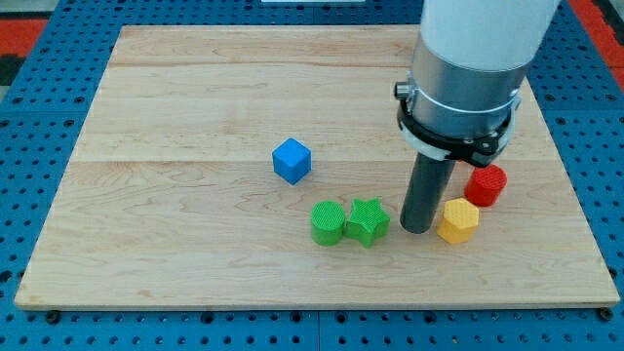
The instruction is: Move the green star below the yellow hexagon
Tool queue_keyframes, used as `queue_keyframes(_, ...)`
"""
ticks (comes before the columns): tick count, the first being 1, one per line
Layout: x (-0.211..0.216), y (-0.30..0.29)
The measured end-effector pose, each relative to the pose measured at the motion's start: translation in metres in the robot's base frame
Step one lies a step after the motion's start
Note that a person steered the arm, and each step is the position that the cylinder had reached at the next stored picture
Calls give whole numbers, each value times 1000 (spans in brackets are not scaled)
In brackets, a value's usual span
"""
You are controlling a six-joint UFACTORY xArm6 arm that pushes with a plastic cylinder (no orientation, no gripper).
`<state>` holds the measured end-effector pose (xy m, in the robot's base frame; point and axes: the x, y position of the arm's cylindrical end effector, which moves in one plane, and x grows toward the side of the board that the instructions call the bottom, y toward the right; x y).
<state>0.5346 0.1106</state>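
Three blocks line the lower middle of the frame: green cylinder (328, 222) touching green star (368, 221), then my tip (417, 229), a bare rod without jaws, beside the yellow hexagon (457, 220). Farther up sit a red cylinder (485, 185) and a blue cube (292, 160).

My arm comes down from the view's top right, rod upright, my tip (418, 229) apparently on the surface.
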Motion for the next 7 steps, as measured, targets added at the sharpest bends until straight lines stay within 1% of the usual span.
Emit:
queue_keyframes(2, -4, 54)
queue_keyframes(3, -2, -4)
queue_keyframes(4, 14, -28)
queue_keyframes(5, 35, -65)
queue_keyframes(6, -5, -59)
queue_keyframes(7, -35, -55)
